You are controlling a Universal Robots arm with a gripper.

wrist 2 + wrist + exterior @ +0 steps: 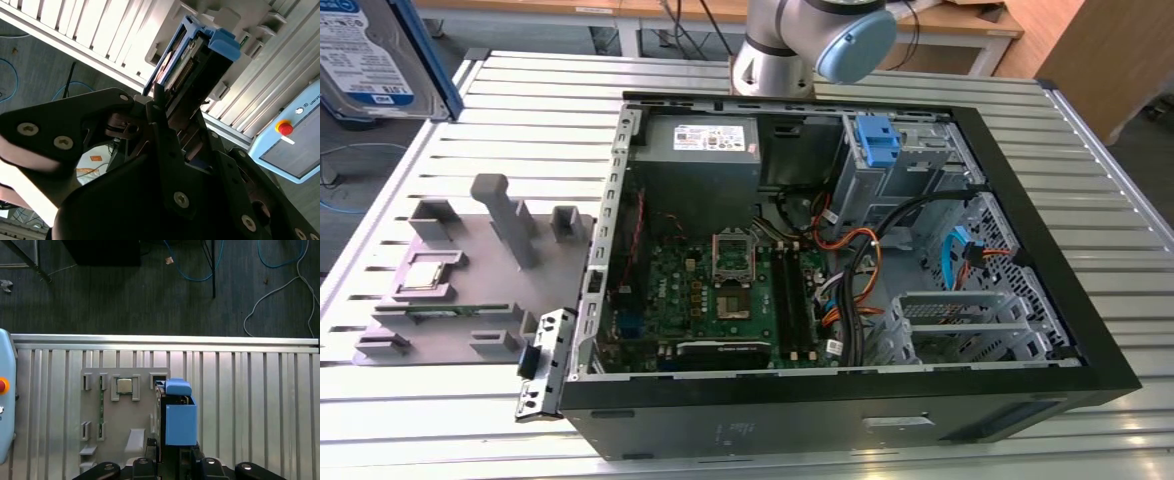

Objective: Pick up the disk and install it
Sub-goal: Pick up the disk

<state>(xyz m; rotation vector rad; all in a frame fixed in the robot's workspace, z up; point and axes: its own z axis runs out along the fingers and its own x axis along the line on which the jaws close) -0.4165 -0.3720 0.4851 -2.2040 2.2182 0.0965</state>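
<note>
**A:** so where's the disk (367, 55) right now?

**B:** far left of the exterior view, up in the air, close to the camera. The gripper (172, 460) is clamped on it, blue frame and all. The grey fixture (480, 300) sits underneath, and further right is the open computer case (1067, 330) on the slatted table (1107, 200).

Smooth blue plastic frames the disk (180, 426) — table (1094, 170) ribbed satin metal — tray (467, 292) matt grey plastic

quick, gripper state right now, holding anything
gripper: jaws closed, holding the disk
</note>
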